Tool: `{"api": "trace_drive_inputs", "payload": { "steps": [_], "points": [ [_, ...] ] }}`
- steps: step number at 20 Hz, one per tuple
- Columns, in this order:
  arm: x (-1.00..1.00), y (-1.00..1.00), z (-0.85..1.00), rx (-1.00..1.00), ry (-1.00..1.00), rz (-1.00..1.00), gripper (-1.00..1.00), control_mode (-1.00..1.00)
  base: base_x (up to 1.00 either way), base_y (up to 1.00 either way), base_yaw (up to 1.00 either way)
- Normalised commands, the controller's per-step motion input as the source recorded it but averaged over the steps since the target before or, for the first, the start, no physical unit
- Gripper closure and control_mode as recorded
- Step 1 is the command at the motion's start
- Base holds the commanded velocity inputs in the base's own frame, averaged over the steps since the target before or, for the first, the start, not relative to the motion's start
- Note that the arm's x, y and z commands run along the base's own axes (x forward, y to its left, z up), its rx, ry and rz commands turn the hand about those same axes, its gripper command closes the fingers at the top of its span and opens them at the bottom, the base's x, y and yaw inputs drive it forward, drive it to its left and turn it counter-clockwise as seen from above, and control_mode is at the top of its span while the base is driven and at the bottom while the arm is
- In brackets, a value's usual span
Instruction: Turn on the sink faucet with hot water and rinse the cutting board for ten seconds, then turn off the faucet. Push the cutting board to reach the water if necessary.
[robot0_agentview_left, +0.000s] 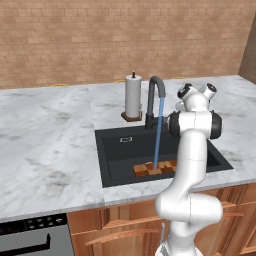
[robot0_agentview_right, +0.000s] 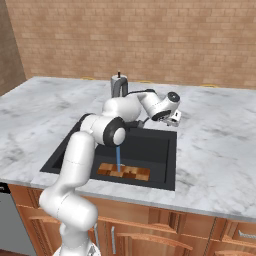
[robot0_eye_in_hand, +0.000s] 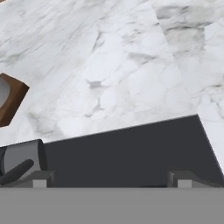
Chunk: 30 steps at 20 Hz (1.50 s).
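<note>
1. Polished grey-veined marble surface (robot0_agentview_left: 50, 145) spreads all around the pincer (robot0_eye_in_hand: 111, 178).
2. Matt black sink (robot0_agentview_left: 115, 160) below it.
3. Checkered wooden cutting board (robot0_agentview_left: 155, 169), smooth, under the water (robot0_agentview_left: 158, 135).
4. Dark grey, dull metal sink faucet (robot0_agentview_left: 155, 100) beside the pincer.
5. Rough brick wall (robot0_agentview_left: 100, 40) beyond.

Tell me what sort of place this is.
A simulated home kitchen, it seems: a marble counter with a black sink and running faucet, a paper-towel roll, wooden cabinets below, and a brick wall behind.
</note>
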Motion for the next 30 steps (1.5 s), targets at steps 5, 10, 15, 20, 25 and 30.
{"api": "trace_drive_inputs", "payload": {
  "steps": [5,10,15,20,25,30],
  "points": [
    [0.0,0.0,-0.02,0.0,0.0,0.0,-1.0,-1.0,0.0,0.0,0.0],
    [0.05,0.0,0.0,0.0,0.0,0.0,-1.0,-1.0,0.0,0.0,0.0],
    [0.06,0.0,-0.01,0.0,0.0,0.0,-1.0,-1.0,0.0,0.0,0.0],
    [0.03,0.0,-0.15,0.0,0.0,0.0,-1.0,-1.0,0.0,0.0,0.0],
    [0.0,0.0,-0.14,0.0,0.0,0.0,-1.0,-1.0,0.0,0.0,0.0],
    [0.0,0.04,-0.04,0.0,0.03,0.0,-1.0,-1.0,0.0,0.0,0.0]
  ]
}}
